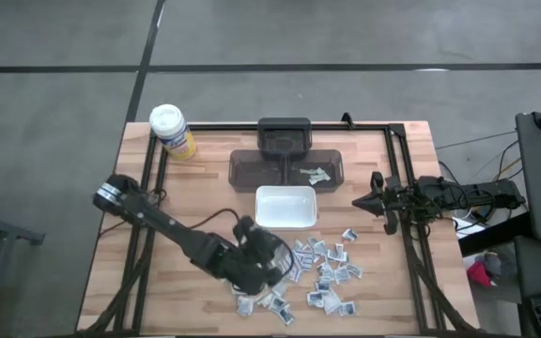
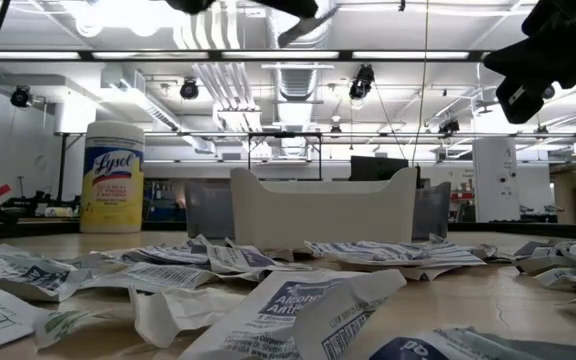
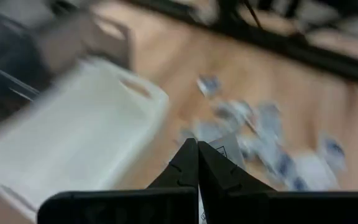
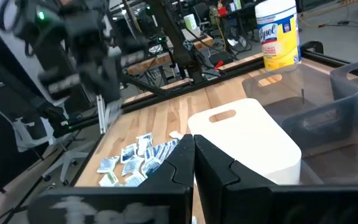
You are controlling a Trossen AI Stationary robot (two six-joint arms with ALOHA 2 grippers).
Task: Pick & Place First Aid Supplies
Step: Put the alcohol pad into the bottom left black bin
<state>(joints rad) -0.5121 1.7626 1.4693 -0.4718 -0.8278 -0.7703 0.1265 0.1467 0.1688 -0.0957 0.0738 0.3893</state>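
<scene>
A: The first aid supplies lie scattered on the surface, just beside the left hand. Its fingers are pressed together; a white packet edge shows right at their tips in the wrist view, though a grip cannot be confirmed.

B: How would they handle?

A: Likely very light, thin and floppy, a bit slick. One is best pinched by a raised edge or corner.

B: And the right hand?

A: It is closed, empty, waiting near the surface's right rail.

B: Containers?

A: The white tray looks empty; the dark bin behind it holds a few packets.
</scene>
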